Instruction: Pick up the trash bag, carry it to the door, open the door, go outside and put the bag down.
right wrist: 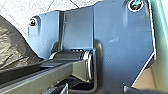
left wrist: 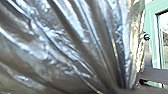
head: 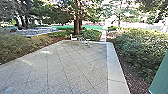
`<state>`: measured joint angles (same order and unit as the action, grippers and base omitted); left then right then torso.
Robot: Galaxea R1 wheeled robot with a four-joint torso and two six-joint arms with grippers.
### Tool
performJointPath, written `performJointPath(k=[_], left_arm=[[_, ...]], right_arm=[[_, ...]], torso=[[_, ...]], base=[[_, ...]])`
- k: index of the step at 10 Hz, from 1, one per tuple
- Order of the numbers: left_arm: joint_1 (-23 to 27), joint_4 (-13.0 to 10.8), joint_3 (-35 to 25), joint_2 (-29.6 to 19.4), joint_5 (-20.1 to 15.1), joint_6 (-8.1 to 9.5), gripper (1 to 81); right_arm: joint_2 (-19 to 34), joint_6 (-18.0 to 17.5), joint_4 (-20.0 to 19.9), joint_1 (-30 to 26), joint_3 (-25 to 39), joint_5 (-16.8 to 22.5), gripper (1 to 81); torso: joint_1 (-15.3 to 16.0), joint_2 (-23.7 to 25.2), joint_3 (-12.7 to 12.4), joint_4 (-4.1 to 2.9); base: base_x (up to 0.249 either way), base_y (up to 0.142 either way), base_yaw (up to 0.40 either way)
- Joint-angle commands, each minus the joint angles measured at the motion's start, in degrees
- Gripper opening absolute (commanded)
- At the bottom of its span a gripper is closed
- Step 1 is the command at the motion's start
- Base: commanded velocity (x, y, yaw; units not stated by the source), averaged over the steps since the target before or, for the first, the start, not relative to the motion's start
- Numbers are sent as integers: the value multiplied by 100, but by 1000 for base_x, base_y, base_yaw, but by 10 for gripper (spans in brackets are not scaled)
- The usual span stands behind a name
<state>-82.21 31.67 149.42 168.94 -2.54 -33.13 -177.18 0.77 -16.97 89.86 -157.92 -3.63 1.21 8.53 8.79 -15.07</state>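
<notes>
"What does the head view give you?"

"A paved yard [head: 62, 67], with a paler border strip [head: 115, 75] along its right side. Two light-coloured objects, one upright [head: 72, 37] and one low [head: 86, 43], stand at the far edge, too blurred to name."

"And around the yard?"

"Bushes [head: 22, 45] on the left, more bushes [head: 142, 47] on the right, and a tree trunk [head: 76, 20] beyond the far edge. A narrow pale path [head: 103, 36] leads off behind. Near on the right is a green panel [head: 161, 77]."

"Now the left wrist view. Where's the bag?"

"Right up close. The shiny, dark trash bag [left wrist: 75, 47] is drawn into long pleats that meet at the left gripper [left wrist: 120, 89], so I'd call its fingers clamped on the gathered plastic. Past the bag there's a green frame [left wrist: 153, 42] with glass [left wrist: 164, 32] in it."

"And the right wrist view?"

"The bag again, bulging just beside the robot's wide grey plate, with pale paving beyond. A green surface [right wrist: 162, 50] runs close along the plate's other side."

"How does the right gripper [right wrist: 96, 89] stand?"

"Too unclear; I can't tell whether it's open or closed, and I see nothing I could call held there."
</notes>
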Motion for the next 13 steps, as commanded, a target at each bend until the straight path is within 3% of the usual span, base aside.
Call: performJointPath(k=[1, 4, 7, 8, 9, 13], left_arm=[[596, 163, -746, -596, -588, 0, 10], [1131, 611, -1143, -1089, -809, 9, 10], [1905, 1131, -1108, -1362, -1276, 9, 10], [2168, 1245, -1090, -1406, -1355, 18, 10], [2441, 1403, -994, -1415, -1531, 18, 10], [3442, 1596, -13, -1135, -2521, 53, 10]], right_arm=[[-101, 37, 36, -235, 60, 363, 811], [-92, 37, 36, -235, 60, 363, 811], [-75, 37, 36, -226, 60, 363, 811], [-75, 29, 36, -226, 60, 363, 811], [-75, 37, 36, -226, 60, 372, 811], [-75, 37, 36, -209, 87, 363, 811]], torso=[[0, 0, 311, 0], [-9, 2, 837, 0], [-4, 0, 1410, 0], [-2, -2, 1493, 0], [-2, -4, 1250, 0], [5, -9, 1399, 0]], base=[[0, 0, 0], [0, 0, 0], [0, 0, 0], [0, 0, 0], [0, 0, 0], [0, 0, 0]])
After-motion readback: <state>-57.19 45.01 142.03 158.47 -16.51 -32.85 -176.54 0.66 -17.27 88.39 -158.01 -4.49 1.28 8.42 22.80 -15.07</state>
